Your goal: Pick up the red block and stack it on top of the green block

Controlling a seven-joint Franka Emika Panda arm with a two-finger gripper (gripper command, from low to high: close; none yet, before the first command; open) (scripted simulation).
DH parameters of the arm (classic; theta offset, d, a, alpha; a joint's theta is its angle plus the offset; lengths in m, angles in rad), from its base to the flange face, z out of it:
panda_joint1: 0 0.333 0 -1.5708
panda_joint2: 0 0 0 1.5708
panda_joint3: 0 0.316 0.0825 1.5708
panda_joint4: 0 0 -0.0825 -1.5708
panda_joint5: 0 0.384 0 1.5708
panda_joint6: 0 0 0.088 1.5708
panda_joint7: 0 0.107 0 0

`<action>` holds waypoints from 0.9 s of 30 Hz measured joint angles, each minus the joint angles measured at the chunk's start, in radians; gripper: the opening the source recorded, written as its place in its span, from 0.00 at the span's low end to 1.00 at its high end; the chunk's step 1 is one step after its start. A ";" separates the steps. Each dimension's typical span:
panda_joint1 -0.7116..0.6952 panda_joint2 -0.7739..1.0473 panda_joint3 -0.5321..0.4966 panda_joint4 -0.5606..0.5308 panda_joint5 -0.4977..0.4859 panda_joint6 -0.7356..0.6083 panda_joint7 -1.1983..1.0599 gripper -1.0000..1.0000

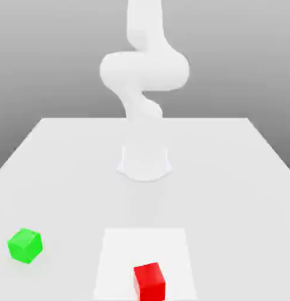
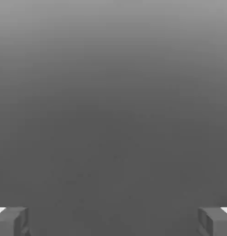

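Observation:
The red block (image 1: 149,281) is a small bright red cube on the white table, near the front edge, on a paler square patch. The green block (image 1: 25,245) is a cube of like size, resting on the table toward the exterior view's left, apart from the red one. In the hand view my gripper (image 2: 113,221) is open: its two grey fingertips (image 2: 11,221) stand far apart with nothing between them, and plain grey background lies beyond. The white arm (image 1: 144,70) rises from its base at the table's middle and leaves the picture at the top.
The arm's round white base (image 1: 145,163) stands at the centre of the white table (image 1: 229,176). A paler square patch (image 1: 120,258) marks the table's front middle.

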 joint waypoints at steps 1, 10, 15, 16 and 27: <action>0.006 0.039 -0.005 -0.006 0.003 0.014 -0.013 0.50; 0.052 0.369 -0.043 -0.056 0.032 0.135 -0.123 0.50; 0.067 0.550 -0.053 -0.083 0.047 0.201 -0.182 0.50; 0.068 0.587 -0.053 -0.088 0.049 0.214 -0.193 0.50; 0.065 0.983 -0.044 -0.131 0.032 0.390 -0.274 0.50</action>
